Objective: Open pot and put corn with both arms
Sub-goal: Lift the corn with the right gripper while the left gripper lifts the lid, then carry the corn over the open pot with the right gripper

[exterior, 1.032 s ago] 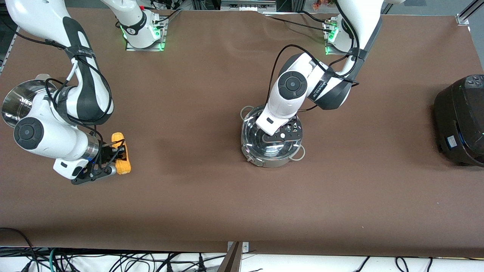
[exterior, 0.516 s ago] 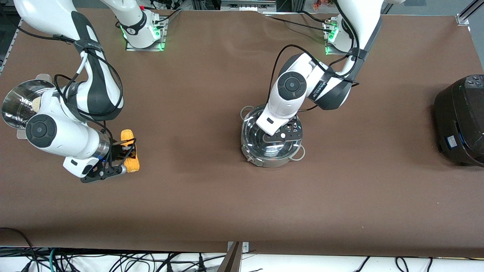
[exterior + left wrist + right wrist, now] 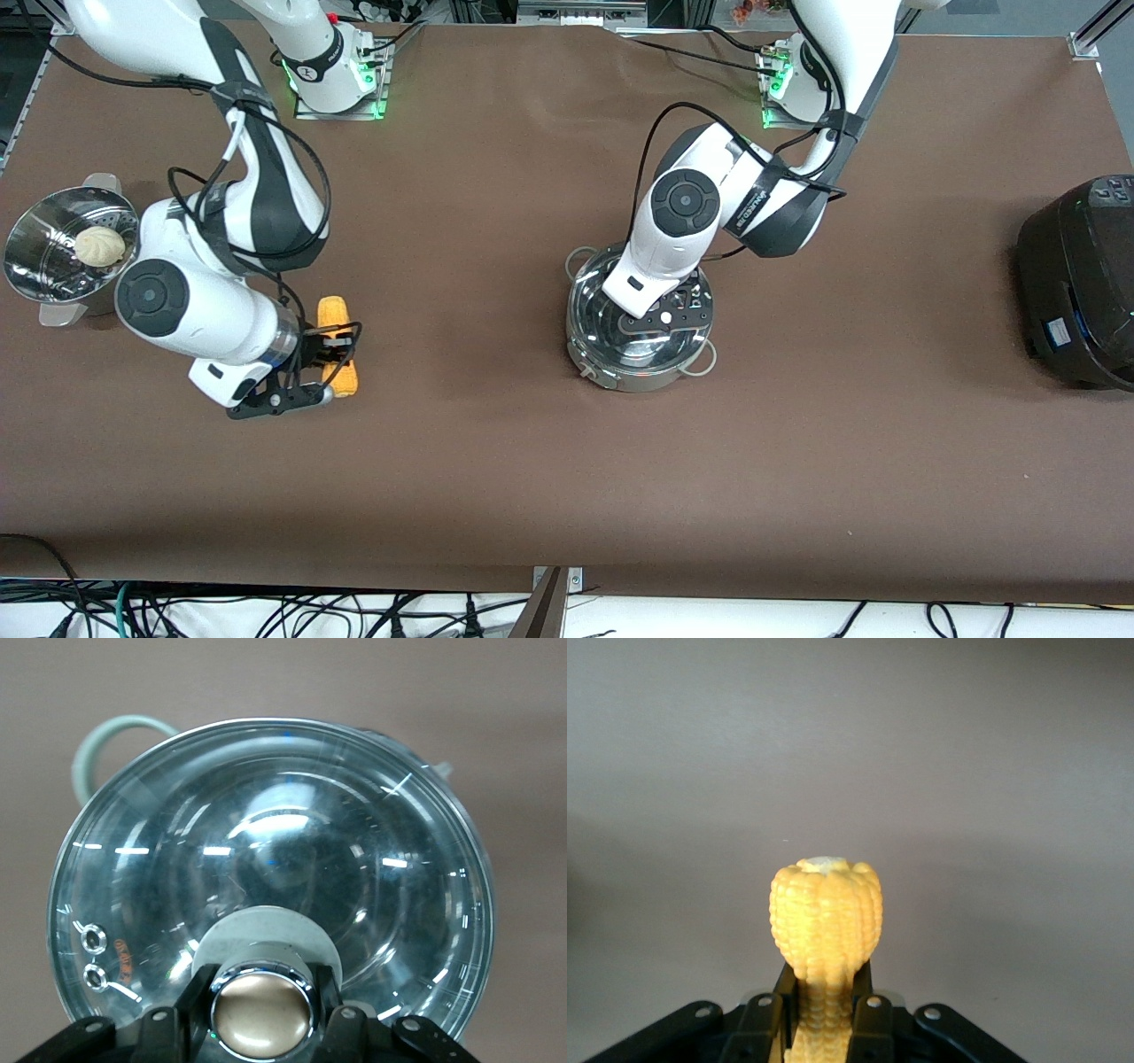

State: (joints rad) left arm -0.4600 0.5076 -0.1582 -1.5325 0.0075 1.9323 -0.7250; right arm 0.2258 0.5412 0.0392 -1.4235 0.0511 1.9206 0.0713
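Note:
The steel pot (image 3: 631, 381) stands mid-table with its glass lid (image 3: 595, 326) on it. My left gripper (image 3: 671, 312) is over the lid, shut on the lid's knob (image 3: 261, 1010); the lid (image 3: 275, 833) fills the left wrist view. My right gripper (image 3: 330, 352) is shut on the yellow corn (image 3: 337, 321). It holds the cob over the bare table, between the steamer basket and the pot. In the right wrist view the corn (image 3: 826, 912) sticks out from between the fingers (image 3: 764, 1014), blunt end outward.
A perforated steel steamer basket (image 3: 35, 232) with a white bun (image 3: 99, 245) stands at the right arm's end of the table. A big black rice cooker (image 3: 1081, 283) stands at the left arm's end.
My right arm has carried the corn toward the pot, uncovering the steamer basket and bun. My left gripper has stayed on the lid knob.

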